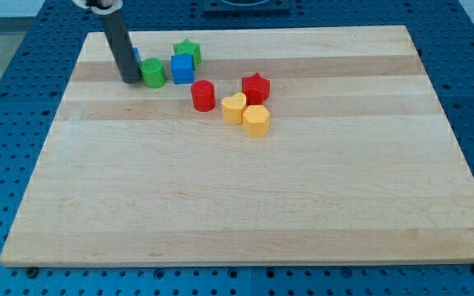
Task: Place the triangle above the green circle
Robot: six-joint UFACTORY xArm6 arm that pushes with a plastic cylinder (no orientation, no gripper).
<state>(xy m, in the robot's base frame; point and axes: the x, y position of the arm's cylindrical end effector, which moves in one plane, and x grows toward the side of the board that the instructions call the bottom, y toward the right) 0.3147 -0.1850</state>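
Observation:
The green circle (153, 73) stands near the board's top left. My tip (129, 80) rests on the board just left of it, about touching. A blue block (136, 56), likely the triangle, shows as a sliver behind the rod, above and left of the green circle; its shape is mostly hidden. A blue cube (183, 69) sits right of the green circle, with a green star (188, 52) just above the cube.
A red cylinder (203, 95) lies below and right of the blue cube. A red star (255, 86), a yellow heart (234, 108) and a yellow hexagon (256, 121) cluster to its right. The wooden board (245, 205) lies on a blue perforated table.

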